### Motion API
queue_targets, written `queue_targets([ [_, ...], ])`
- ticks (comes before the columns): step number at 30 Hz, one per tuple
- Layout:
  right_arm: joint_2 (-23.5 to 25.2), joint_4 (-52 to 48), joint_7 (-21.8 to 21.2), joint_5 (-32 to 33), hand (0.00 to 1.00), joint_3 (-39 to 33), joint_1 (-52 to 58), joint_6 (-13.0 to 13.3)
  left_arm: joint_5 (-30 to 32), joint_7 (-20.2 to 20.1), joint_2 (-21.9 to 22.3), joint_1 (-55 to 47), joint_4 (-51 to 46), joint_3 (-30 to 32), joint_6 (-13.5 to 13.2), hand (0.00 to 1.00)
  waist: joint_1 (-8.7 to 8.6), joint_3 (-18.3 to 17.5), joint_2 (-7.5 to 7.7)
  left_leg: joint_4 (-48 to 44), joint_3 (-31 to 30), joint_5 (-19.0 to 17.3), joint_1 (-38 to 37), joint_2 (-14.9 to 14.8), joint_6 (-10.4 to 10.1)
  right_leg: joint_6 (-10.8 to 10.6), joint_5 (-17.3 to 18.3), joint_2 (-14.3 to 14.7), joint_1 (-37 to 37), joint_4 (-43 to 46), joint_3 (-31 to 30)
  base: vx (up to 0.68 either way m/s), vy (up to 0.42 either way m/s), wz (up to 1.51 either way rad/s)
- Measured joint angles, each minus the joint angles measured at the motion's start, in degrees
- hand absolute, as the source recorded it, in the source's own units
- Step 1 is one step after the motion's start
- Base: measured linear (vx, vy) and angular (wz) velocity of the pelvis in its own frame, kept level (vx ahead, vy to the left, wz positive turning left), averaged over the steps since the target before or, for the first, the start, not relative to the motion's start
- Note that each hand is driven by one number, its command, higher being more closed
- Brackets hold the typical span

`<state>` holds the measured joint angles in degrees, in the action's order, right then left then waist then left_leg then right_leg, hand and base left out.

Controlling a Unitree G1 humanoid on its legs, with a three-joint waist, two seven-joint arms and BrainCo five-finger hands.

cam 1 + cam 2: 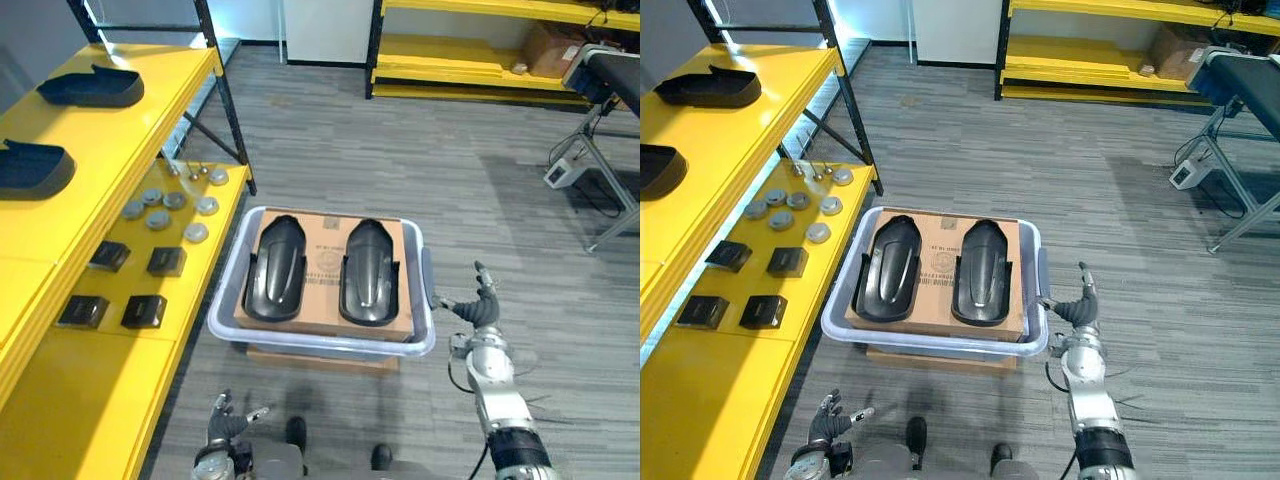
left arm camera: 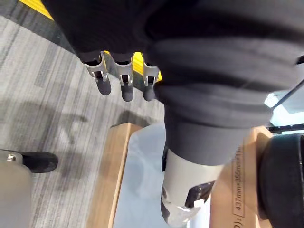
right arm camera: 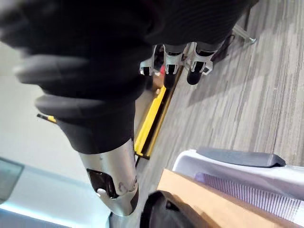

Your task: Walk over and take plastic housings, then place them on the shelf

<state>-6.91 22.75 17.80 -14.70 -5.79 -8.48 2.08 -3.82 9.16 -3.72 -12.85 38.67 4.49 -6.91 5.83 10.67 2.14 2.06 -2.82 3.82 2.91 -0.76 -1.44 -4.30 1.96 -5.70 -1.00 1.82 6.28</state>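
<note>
- Two black housings lie side by side, lengthwise, on a card sheet (image 1: pixel 325 245) in a pale bin (image 1: pixel 222 300) straight ahead of me. A bare strip of card separates the left housing (image 1: pixel 275 268) from the right housing (image 1: pixel 369 272).
- The bin stands on a cardboard box (image 1: pixel 320 358) that pokes out at its near side.
- My right hand (image 1: pixel 480 305) hangs just beside the bin's right rim, near the grey handle (image 1: pixel 428 278). Its fingers are apart and nearly straight, and it holds nothing. I cannot tell whether the thumb touches the rim.
- My left hand (image 1: pixel 228 420) is low, short of the bin's near left corner, with its fingers loose and spread. It is empty too.
- The yellow shelf (image 1: pixel 100 400) runs along my left, and only a narrow strip of floor lies between its lower level and the bin's left rim.
- Its upper level carries a far housing (image 1: pixel 95 87) and a near housing (image 1: pixel 30 168), with bare yellow between them.
- The lower level holds grey discs (image 1: pixel 175 200) and, nearer to me, four black blocks (image 1: pixel 140 310). The part closest to me is bare.
- A black post (image 1: pixel 228 100) of the shelf frame slants to the floor past the bin's far left corner.
- There is open grey floor to the right of the bin and beyond it. A metal stand (image 1: pixel 600 170) is well off to the right, and a second yellow rack (image 1: pixel 470 50) stands at the far wall.
- The near housing is cut off at the edge, and whatever lies under the card is hidden.
</note>
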Motion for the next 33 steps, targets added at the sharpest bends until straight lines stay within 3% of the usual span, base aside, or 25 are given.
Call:
queue_targets([
  [5, 0.55, 6.91, 3.53, -3.38, 0.0, -1.29, -6.35, -3.31, -0.09, 1.48, 0.0, 0.84, -1.34, -0.42, -0.45, 0.0, 1.46, 2.61, -0.44, -0.44, -2.05, 1.29, 2.94, 0.92, 0.66, -0.73, -0.81, -0.54, 1.38, -0.05, 1.61, -0.01, 0.018, 0.18],
  [14, 0.06, 20.49, 9.29, -2.34, 0.0, -7.66, -20.82, -6.98, -1.76, 3.78, 0.06, 4.27, -2.91, -3.2, -1.22, 0.0, 2.67, 8.2, -0.61, -2.88, -3.73, 1.89, 6.75, 1.51, 1.34, -0.06, -1.47, -0.72, 3.23, -0.19, 3.06, 0.02, 0.007, 0.09],
  [15, -0.98, 23.12, 9.6, -1.54, 1.0, -7.73, -23.36, -7.18, -2.24, 3.91, -0.01, 4.89, -3.38, -3.97, -1.31, 0.0, 2.73, 9.14, -0.75, -3.15, -3.82, 1.88, 7.01, 1.42, 1.33, 0.09, -1.57, -0.63, 3.35, -0.1, 3.08, -0.04, 0.0, 0.01],
  [23, -3.94, 32.43, 8.88, -0.31, 1.0, -6.94, -32.33, -7.33, -4.1, 5.98, -0.04, 6.95, -3.26, -4.44, -2.34, 0.0, 2.85, 12.23, -1.03, -4.09, -4.07, 1.79, 9.02, 0.84, 1.24, 0.29, -1.68, -0.15, 5.45, 1.08, 2.95, -0.07, -0.001, -0.01],
  [33, -5.3, 32.66, 7.51, 0.71, 1.0, -4.91, -32.53, -7.16, -4.55, 6.08, -0.89, 7.94, -2.0, -5.13, -2.44, 0.0, 2.65, 12.6, -0.35, -3.92, -3.96, 1.86, 8.42, 0.97, 1.22, 0.3, -1.68, -0.15, 5.03, 0.99, 2.87, 0.0, 0.0, 0.0],
])
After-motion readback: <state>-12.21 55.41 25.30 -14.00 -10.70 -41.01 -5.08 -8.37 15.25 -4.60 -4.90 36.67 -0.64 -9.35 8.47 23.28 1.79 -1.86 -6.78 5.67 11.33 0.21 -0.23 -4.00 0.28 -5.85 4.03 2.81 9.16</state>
